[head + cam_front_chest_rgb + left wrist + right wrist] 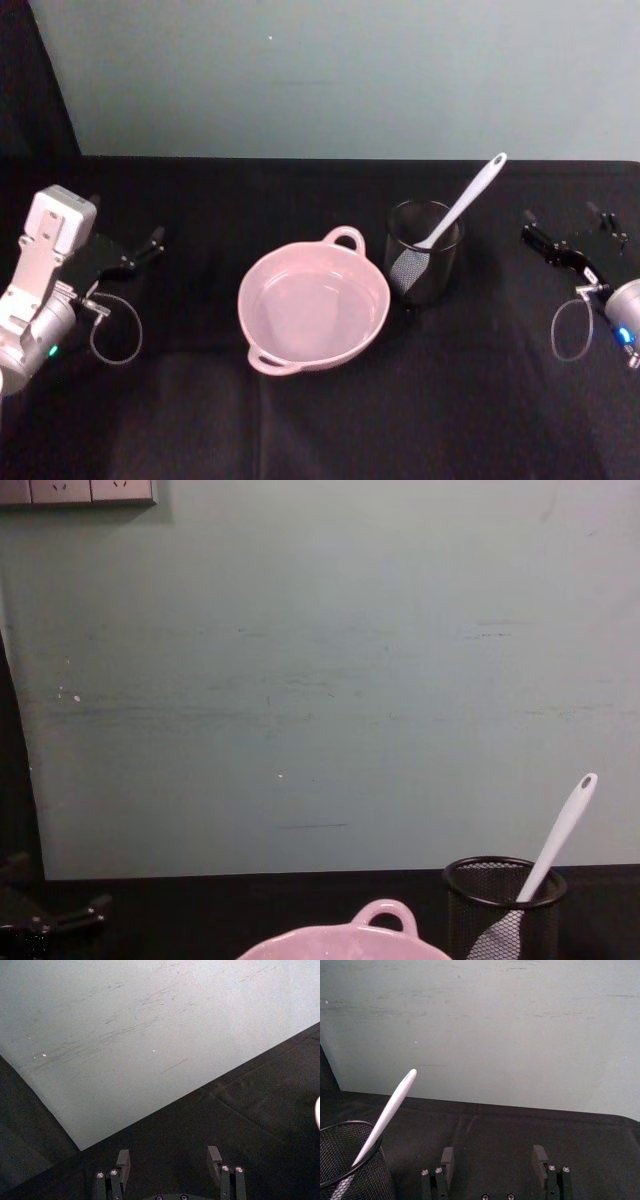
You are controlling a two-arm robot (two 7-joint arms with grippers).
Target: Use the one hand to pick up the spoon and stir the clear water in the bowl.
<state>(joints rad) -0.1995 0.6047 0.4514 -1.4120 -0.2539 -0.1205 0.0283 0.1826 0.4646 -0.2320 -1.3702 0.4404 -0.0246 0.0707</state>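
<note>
The pale pink bowl [310, 362] holds clear water and sits mid-table; its loop handle shows in the chest view [384, 912]. To its right the white spoon [466, 198] stands head-down in a black wire-mesh cup [424, 262], its handle leaning up and to the right. The spoon [390, 1110] and the cup [355, 1170] also appear in the right wrist view, and the spoon [560, 830] in the chest view. My right gripper [565, 222] rests right of the cup, open and empty [493, 1156]. My left gripper [150, 245] lies far left of the bowl, open and empty [169, 1157].
A black cloth [320, 430] covers the table. A pale green wall [340, 70] stands behind it. Loose cable loops [115, 335] hang by the left wrist and the right wrist [572, 330].
</note>
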